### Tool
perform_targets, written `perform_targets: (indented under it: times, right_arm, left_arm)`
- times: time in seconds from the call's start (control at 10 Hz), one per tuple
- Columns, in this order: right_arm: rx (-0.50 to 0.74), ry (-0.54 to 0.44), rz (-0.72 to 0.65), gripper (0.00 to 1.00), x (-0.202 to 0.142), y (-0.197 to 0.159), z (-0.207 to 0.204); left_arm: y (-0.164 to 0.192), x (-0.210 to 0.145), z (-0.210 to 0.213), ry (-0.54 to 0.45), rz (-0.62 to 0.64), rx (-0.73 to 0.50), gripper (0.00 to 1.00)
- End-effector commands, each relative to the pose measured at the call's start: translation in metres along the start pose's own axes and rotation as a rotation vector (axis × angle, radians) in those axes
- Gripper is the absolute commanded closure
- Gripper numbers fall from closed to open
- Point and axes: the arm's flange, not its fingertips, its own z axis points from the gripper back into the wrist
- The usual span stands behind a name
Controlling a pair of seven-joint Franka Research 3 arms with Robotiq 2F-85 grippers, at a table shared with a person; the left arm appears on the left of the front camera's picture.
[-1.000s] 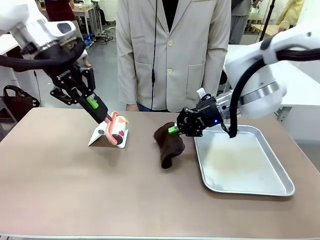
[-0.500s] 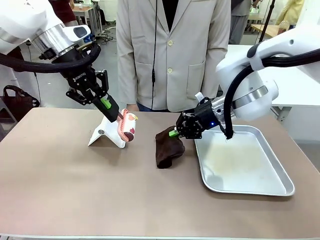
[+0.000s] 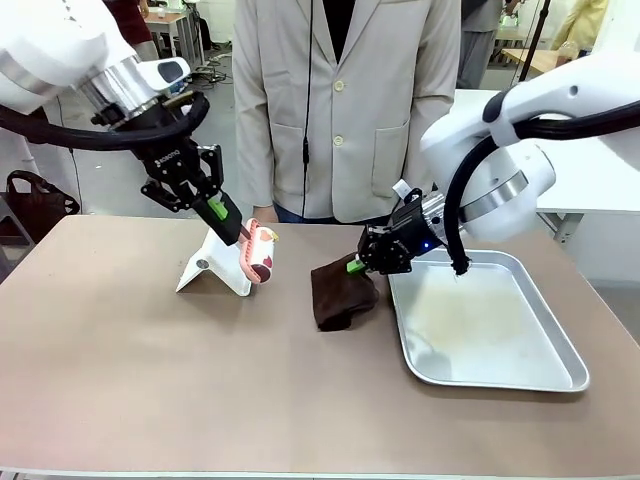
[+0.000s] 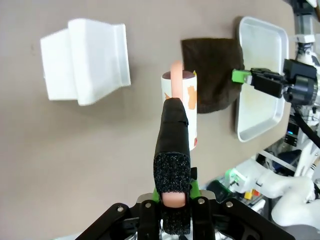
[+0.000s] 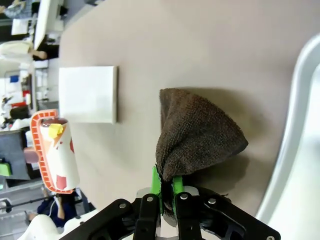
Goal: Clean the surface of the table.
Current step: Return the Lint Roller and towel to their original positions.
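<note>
Right hand [image 3: 352,265], cloth [image 3: 340,292] pinched, above table [image 3: 150,370].

Right gripper [image 5: 166,192] jaws pinched on a dark brown cloth [image 5: 197,135] draped on the counter [image 5: 200,50], white stand [image 5: 87,94] beyond, lint roller [image 5: 56,152] nearby — tray rim [image 5: 295,145] alongside

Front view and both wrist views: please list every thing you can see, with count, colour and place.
table: one, taupe-brown, under everything
tray: one, shiny metal, on the table's right part
cloth: one, dark brown, left of the tray, hanging to the table
lint roller: one, orange handle, patterned white roll, lifted beside the stand
stand: one, white, on the table's left part
person: one, pale jacket, far side
left gripper: shut on the lint roller
right gripper: shut on the cloth
</note>
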Motion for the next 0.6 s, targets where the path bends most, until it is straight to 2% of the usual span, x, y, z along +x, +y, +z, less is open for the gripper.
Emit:
perform_targets:
  times: [0.0, 0.3, 0.5]
  right_arm:
    - [-0.066, 0.004, -0.038, 0.90, 0.011, 0.004, -0.015]
    - [-0.145, 0.034, -0.012, 0.90, 0.012, 0.005, -0.024]
    - [-0.144, 0.054, -0.015, 0.90, 0.014, 0.005, -0.028]
  left_arm:
    - [-0.009, 0.027, -0.014, -0.019, 0.016, 0.084, 0.79]
    - [-0.007, 0.047, -0.026, -0.022, 0.018, 0.101, 0.79]
    - [0.001, 0.057, -0.031, -0.028, 0.050, 0.113, 0.79]
